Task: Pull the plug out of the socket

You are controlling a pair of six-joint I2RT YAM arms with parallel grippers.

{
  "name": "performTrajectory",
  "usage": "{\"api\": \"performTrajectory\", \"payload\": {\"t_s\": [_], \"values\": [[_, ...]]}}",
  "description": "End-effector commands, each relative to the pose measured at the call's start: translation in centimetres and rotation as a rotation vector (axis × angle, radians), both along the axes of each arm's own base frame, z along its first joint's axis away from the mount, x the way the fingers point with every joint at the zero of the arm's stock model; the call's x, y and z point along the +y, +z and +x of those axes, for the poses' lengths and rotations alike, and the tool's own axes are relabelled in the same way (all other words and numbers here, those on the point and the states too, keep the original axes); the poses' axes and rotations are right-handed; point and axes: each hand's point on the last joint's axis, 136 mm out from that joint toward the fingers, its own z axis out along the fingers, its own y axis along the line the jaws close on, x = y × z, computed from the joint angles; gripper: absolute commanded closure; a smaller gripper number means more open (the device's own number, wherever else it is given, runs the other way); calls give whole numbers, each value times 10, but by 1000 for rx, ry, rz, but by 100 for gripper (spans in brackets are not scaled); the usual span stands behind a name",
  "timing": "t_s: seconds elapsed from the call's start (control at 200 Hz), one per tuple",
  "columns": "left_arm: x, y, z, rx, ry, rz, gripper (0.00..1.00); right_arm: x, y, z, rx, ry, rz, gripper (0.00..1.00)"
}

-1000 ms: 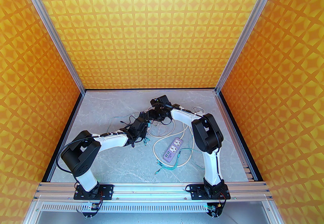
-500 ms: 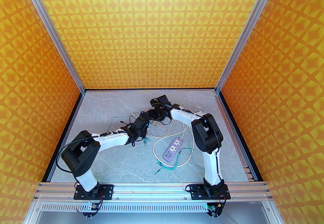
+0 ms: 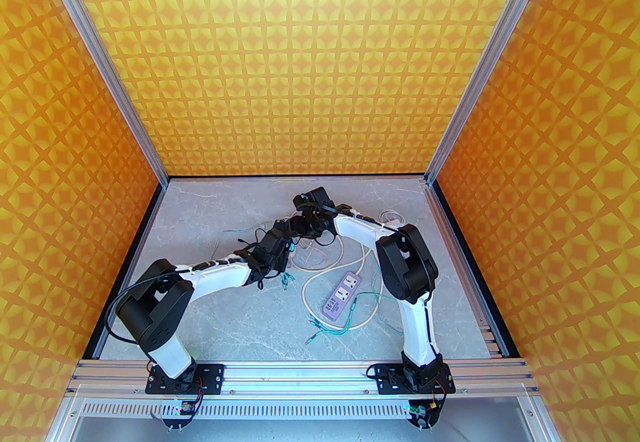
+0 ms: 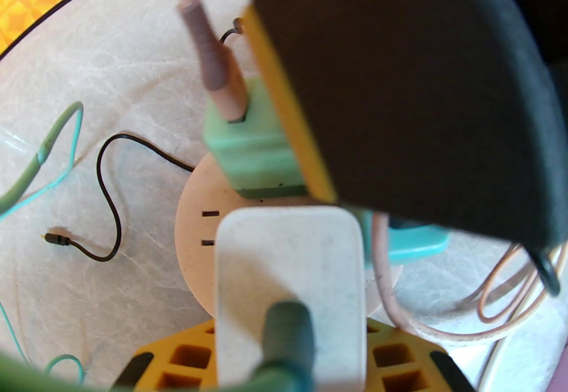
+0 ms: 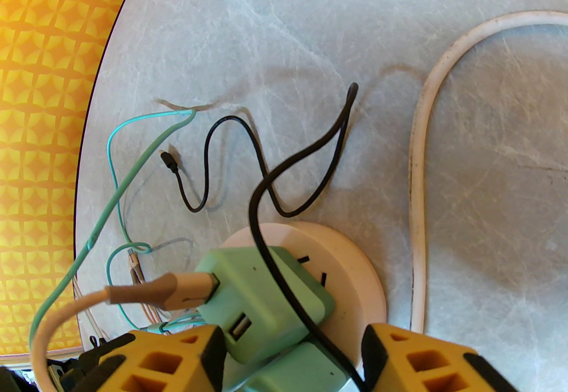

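Note:
A round pale socket (image 4: 195, 221) lies on the marble table, also seen in the right wrist view as the socket (image 5: 355, 275). A green plug (image 5: 262, 292) with a pink USB cable sits in it, and my right gripper (image 5: 288, 350) is open at that green plug (image 4: 248, 150), yellow fingers (image 5: 168, 359) on either side. A white plug (image 4: 288, 275) with a dark green cable stands beside it, with my left gripper (image 4: 288, 354) shut on it. A teal plug (image 4: 412, 244) sits behind. In the top view the left gripper (image 3: 284, 231) and right gripper (image 3: 302, 228) meet at mid table, covering the socket.
A purple power strip (image 3: 342, 296) lies right of centre with its white cable (image 3: 320, 280) looping around it. Thin teal cables (image 3: 345, 327) and a black cable (image 5: 306, 150) trail over the table. Orange patterned walls close three sides.
Both wrists have shifted slightly left and away, and the left arm's elbow has swung left. Both grippers look unchanged.

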Motion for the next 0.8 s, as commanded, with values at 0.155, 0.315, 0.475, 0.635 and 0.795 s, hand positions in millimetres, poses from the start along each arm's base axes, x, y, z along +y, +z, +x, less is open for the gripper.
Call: {"api": "performTrajectory", "payload": {"t_s": [0.155, 0.315, 0.475, 0.635, 0.795], "values": [[-5, 34, 4, -81, 23, -226, 100, -46, -89, -25, 156, -61, -278, 45], [-13, 32, 5, -57, -4, -241, 100, -46, -89, -25, 158, -62, -278, 45], [-33, 28, 3, -66, -97, -67, 100, -46, -90, -25, 159, -63, -280, 45], [-36, 21, 2, -86, -92, 15, 100, -46, -90, -26, 162, -60, -286, 45], [-23, 28, 1, -68, -30, -128, 100, -46, -89, -25, 158, -61, -287, 45]]}}
